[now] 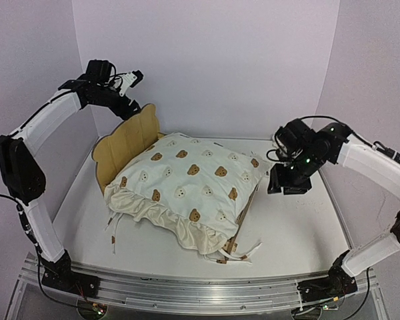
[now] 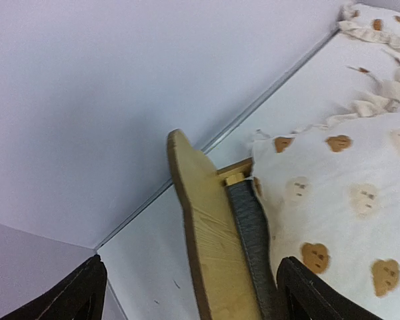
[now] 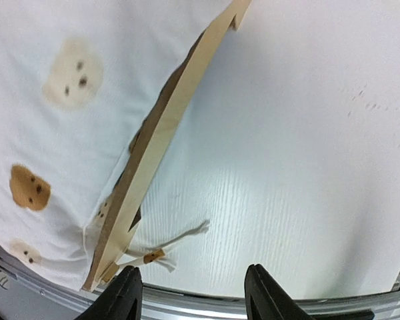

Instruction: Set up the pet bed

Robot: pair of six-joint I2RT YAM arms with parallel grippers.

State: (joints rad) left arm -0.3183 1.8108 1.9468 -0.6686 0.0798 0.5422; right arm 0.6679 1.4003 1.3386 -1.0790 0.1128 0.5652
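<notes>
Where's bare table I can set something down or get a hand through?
Widest bare table lies right of the pet bed, below the right gripper, out to the right wall. A smaller patch sits front-left, before the cushion. Crowded: tie strings trail at the front corner; the gap behind the headboard is narrow.

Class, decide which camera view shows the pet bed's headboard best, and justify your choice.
The top external view: the headboard shows its curved outline, upright beside the cushion. The left wrist view shows it close but only partly, seen along its top edge. The right wrist view shows only a low frame rail, no headboard.
</notes>
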